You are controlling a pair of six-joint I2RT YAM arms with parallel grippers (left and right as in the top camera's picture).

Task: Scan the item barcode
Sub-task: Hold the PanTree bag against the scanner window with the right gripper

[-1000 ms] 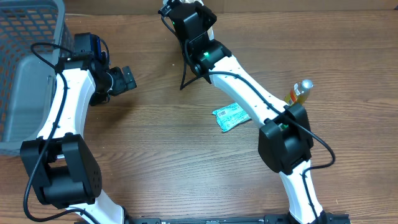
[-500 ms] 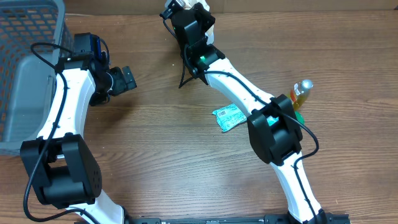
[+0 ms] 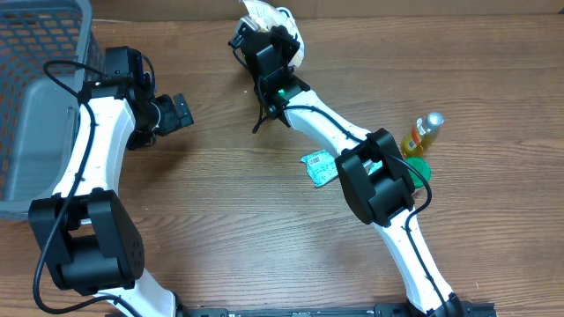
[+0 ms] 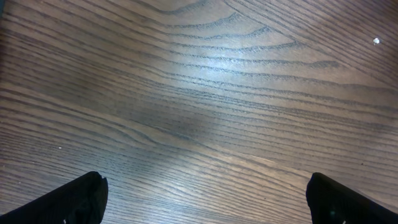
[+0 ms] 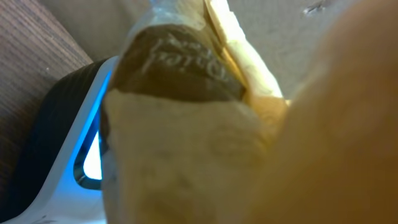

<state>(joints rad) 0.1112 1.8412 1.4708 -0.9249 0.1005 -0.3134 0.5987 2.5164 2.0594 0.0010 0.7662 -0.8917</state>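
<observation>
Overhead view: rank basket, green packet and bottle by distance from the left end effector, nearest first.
From the left end effector:
1. Basket, at the table's left edge.
2. Packet, mid-table.
3. Bottle, far right side.

The left tool [image 3: 179, 112] is held wide open, its arm bent; the right tool [image 3: 263, 21] is stretched far forward and seemingly clamped shut.
</observation>
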